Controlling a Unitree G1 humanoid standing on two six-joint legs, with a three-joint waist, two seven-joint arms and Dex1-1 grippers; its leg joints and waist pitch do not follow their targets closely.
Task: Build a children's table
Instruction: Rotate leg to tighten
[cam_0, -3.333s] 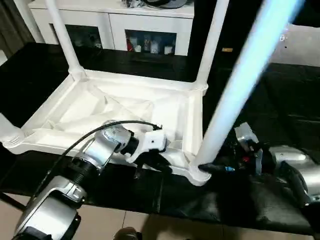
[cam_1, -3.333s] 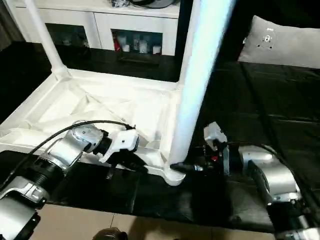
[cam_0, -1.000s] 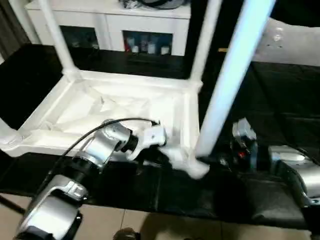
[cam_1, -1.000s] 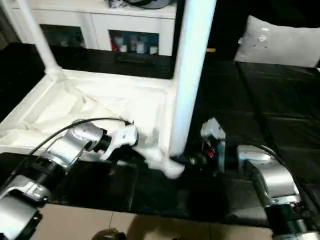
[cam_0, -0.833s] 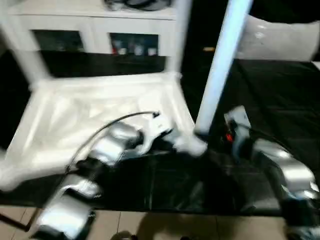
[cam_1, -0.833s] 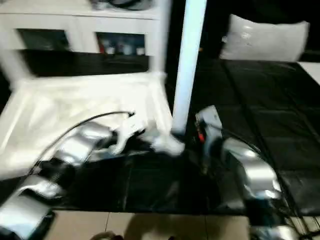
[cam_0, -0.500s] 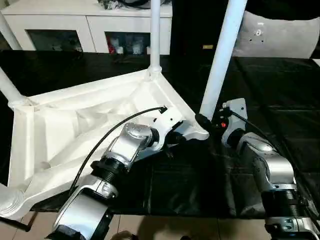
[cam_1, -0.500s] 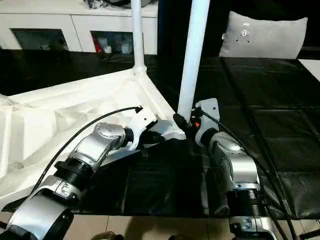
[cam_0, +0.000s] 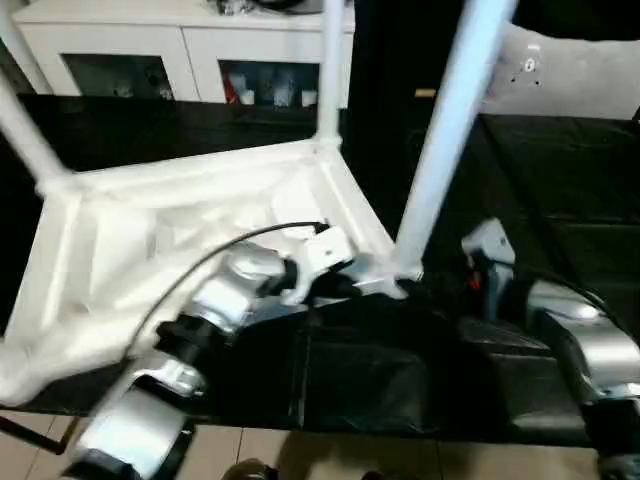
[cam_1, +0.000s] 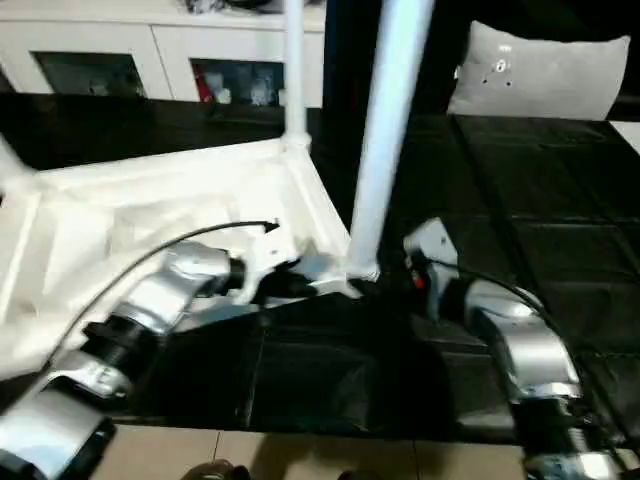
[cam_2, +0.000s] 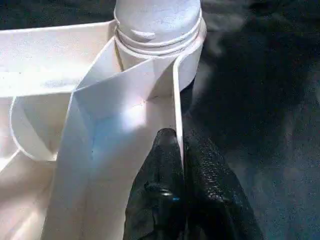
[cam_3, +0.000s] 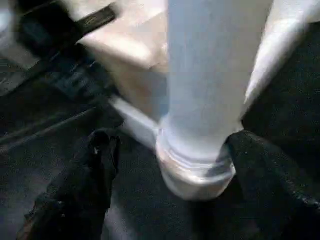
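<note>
While the tabletop (cam_0: 180, 240) lies upside down on the black work table (cam_0: 560, 200), we count legs standing in its corner sockets: one far left, one at the back (cam_0: 328, 70), and the nearest leg (cam_0: 440, 150). Our left gripper (cam_2: 179, 150) pinches the tabletop's rim by that socket. Our right gripper (cam_3: 170, 165) stands wide around the leg's base, touching nothing. Assembly looks nearly done.

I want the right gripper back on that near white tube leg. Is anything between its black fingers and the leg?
Nothing visible. In the right wrist view the white tapered tube leg stands between the right gripper's two open black fingers, with only gaps beside its base. The left gripper pinches the white plastic tabletop's rim wall beside that corner socket.
</note>
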